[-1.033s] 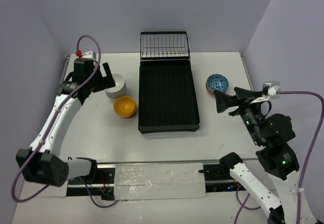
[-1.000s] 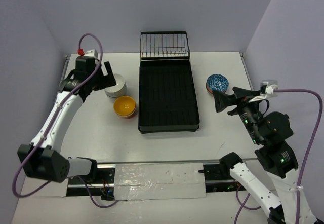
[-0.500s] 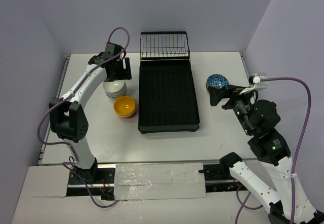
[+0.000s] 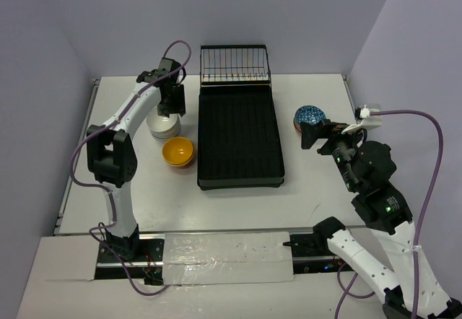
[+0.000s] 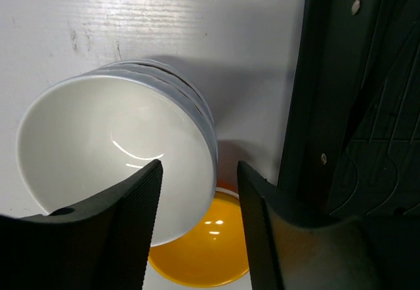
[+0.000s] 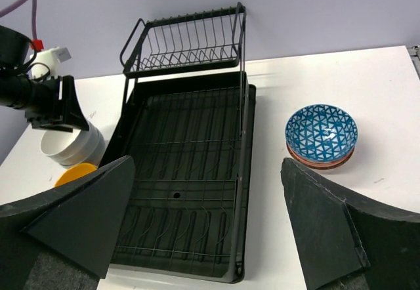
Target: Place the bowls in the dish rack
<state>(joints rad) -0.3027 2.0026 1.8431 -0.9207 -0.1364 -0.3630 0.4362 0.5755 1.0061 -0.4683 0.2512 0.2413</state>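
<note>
A stack of white bowls (image 4: 164, 125) stands left of the black dish rack (image 4: 240, 135), with a yellow bowl (image 4: 177, 150) on an orange one just in front. My left gripper (image 4: 172, 106) is open right above the white stack's right rim. In the left wrist view the white bowls (image 5: 111, 149) and yellow bowl (image 5: 207, 260) lie under the gripper (image 5: 199, 172), the white rim between the fingers. A stack of blue patterned bowls (image 4: 310, 118) sits right of the rack. My right gripper (image 4: 312, 136) hovers open and empty beside it. The right wrist view shows the rack (image 6: 184, 172), blue bowls (image 6: 321, 132) and gripper (image 6: 207, 165).
The rack's raised wire basket (image 4: 234, 65) stands at its far end, also in the right wrist view (image 6: 190, 41). The rack's left wall (image 5: 354, 93) is close on the left gripper's right. Purple walls enclose the table on three sides.
My left arm has swung from left of the white bowls to over their right rim, beside the rack. My right gripper has shifted slightly toward the blue bowls.
</note>
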